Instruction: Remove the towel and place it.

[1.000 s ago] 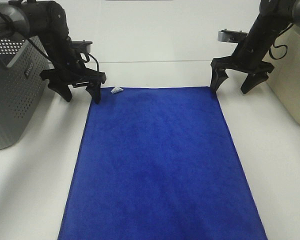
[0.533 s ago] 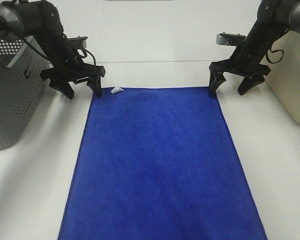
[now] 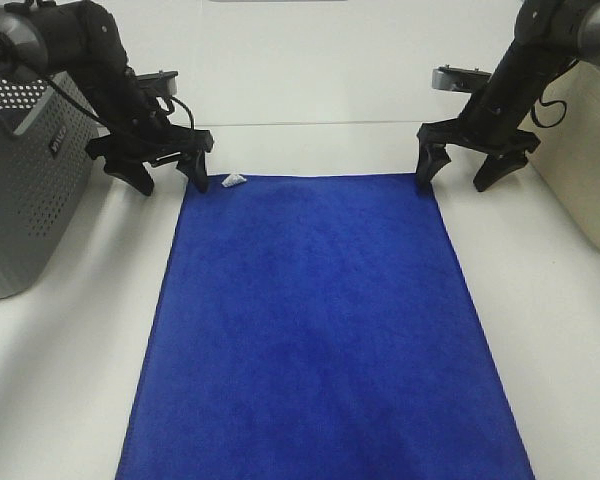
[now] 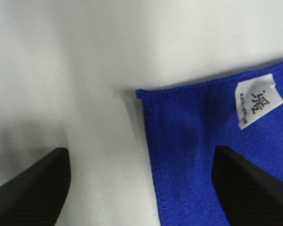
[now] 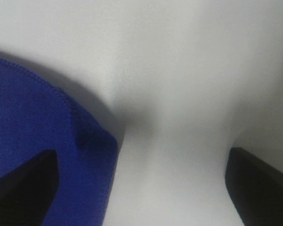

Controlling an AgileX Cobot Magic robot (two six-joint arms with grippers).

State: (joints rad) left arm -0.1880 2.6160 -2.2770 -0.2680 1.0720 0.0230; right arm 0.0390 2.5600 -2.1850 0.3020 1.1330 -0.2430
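- The towel [image 3: 320, 330] lies spread flat on the white table [image 3: 70, 350], between the grey basket [image 3: 25, 200] on the left and a beige bin [image 3: 585, 170] on the right. It touches neither.
- Its long axis runs from the far edge, by the arms, toward the camera. The short far edge lies square across the table, and the near end runs out of the high view.
- The white tag [image 3: 234, 181] sits at the far-left corner, so that corner marks the towel's left far end.
- The left claw [image 3: 172, 185] is spread wide and holds nothing. It straddles the far-left corner: in its wrist view one finger [image 4: 254, 188] is over the blue cloth and the other over bare table.
- The right claw [image 3: 453, 183] is also wide open and empty. It straddles the far-right corner the same way, where the hem shows a small crease.
- Whether any fingertip touches the cloth, I cannot tell.
- One claw is poised at each far corner, which fits a two-arm carry by the corners.
- With the cloth flat, out of the basket and both claws empty, the grasp looks still to come.
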